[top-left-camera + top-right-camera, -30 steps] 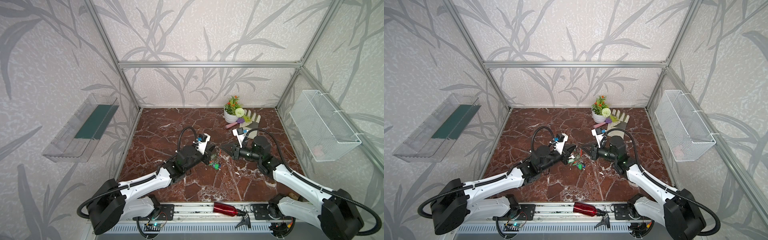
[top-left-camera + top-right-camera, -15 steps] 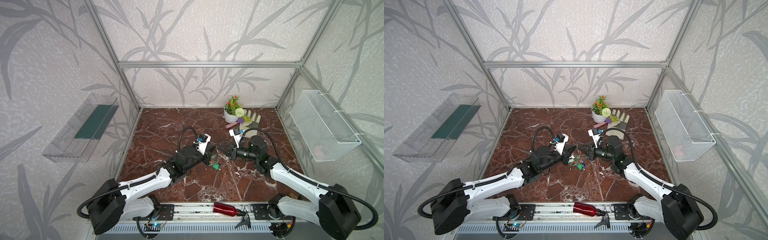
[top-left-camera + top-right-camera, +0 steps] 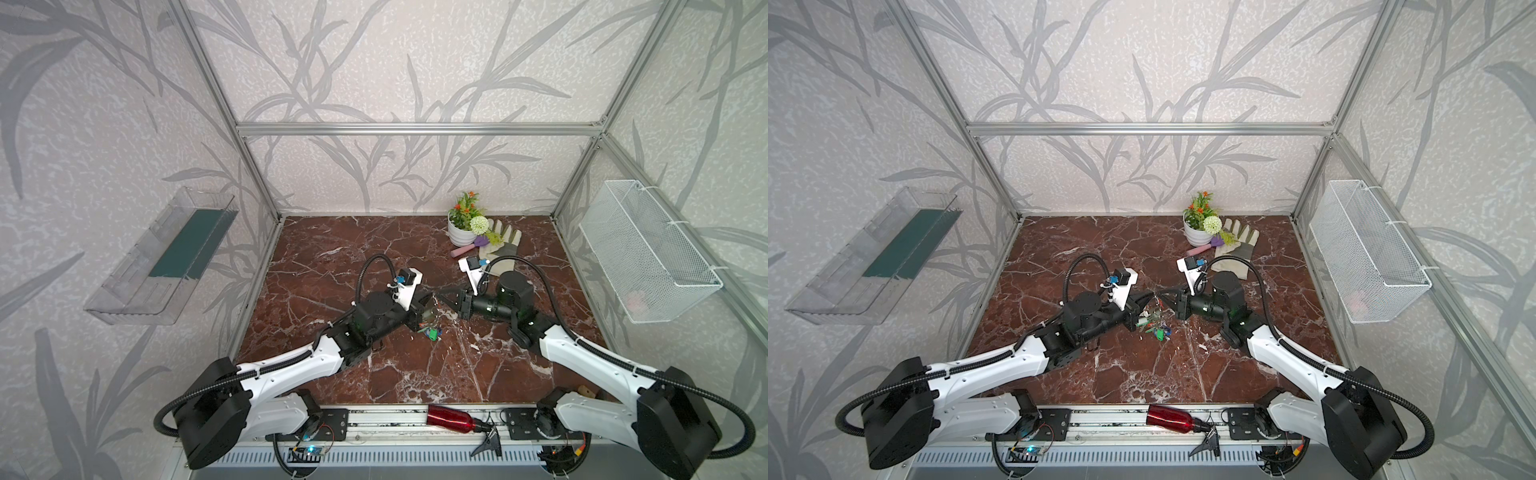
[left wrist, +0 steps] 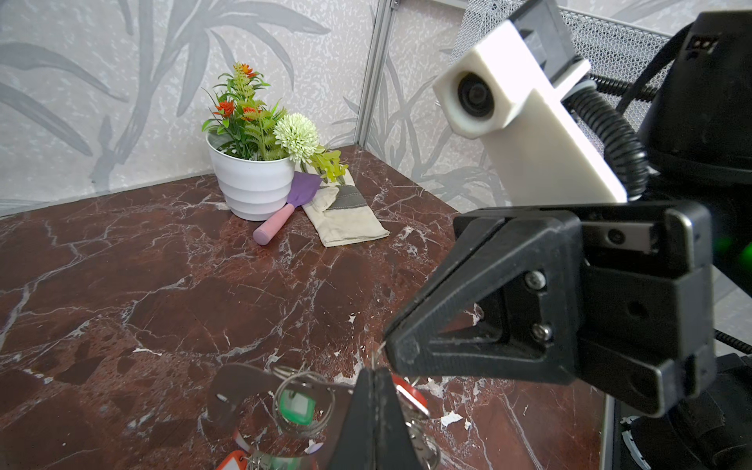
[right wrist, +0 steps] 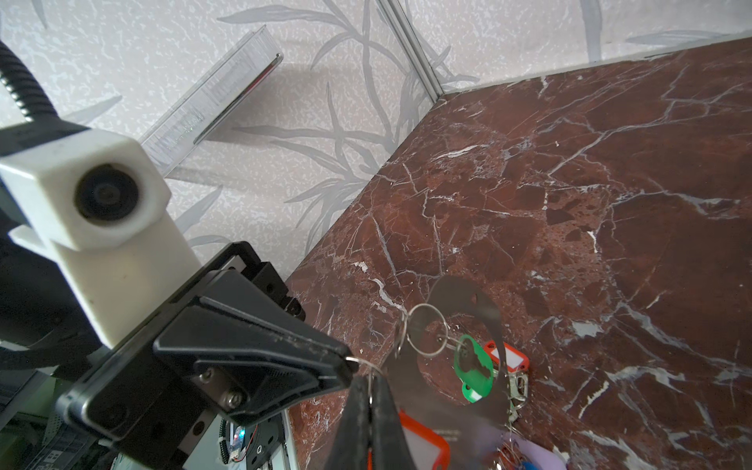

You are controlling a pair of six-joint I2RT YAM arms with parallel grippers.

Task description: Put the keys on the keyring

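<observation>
Keyring (image 5: 455, 289) well clear of walls (image 3: 374, 174)

Red marble table (image 3: 332, 257) bears a flowerpot (image 3: 459, 237), trowel (image 3: 462, 251) and glove (image 3: 505, 243).

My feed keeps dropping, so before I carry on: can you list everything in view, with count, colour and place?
keyring plate: one, grey, mid-table at the gripper tips
tagged keys: several; green, red-orange, blue and purple tags; clustered at the plate
split ring: one, silver, between both gripper tips
flower pot: one, white, back right of table
trowel: one, purple blade, pink handle, by the pot
work glove: one, cream and grey, under the trowel blade
clear shelf: one, green insert, left wall
mesh basket: one, white, right wall
bottle: one, red, front rail
table: one, red-brown marble
left gripper: black, shut on the split ring
right gripper: black, shut on the split ring
</observation>
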